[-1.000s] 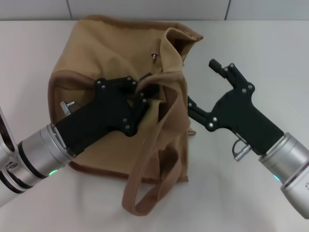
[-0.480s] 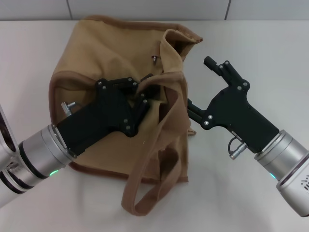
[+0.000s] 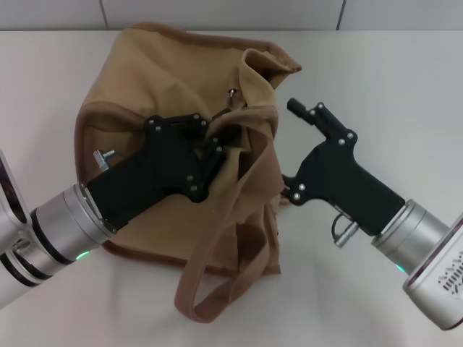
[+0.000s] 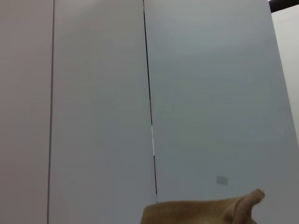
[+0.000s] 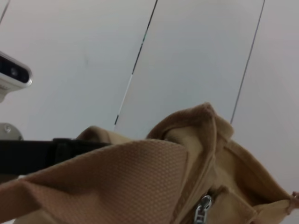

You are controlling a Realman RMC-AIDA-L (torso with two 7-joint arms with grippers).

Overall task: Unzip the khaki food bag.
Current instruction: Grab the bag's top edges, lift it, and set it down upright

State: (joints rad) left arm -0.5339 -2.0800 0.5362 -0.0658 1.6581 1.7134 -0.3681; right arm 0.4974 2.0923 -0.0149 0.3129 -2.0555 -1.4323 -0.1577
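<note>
The khaki food bag (image 3: 159, 79) lies slumped on the white table, its mouth towards the right. Its silver zipper pull (image 3: 231, 92) sits near the top middle and also shows in the right wrist view (image 5: 203, 214). One loop handle (image 3: 217, 267) trails towards the front. My left gripper (image 3: 219, 139) rests on the bag's middle, shut on the fabric where the handle joins it. My right gripper (image 3: 288, 148) is open just beside the bag's right edge, one finger raised and the other low by the handle. The left wrist view shows only a strip of the bag (image 4: 201, 212).
The white table (image 3: 391, 87) spreads around the bag, with a tiled wall (image 3: 217, 13) behind it. In the right wrist view my left arm's black body (image 5: 46, 154) crosses behind the bag fabric.
My right gripper has moved left, closer to the bag's right edge. The loop handle has shifted slightly left. My left gripper holds its place.
</note>
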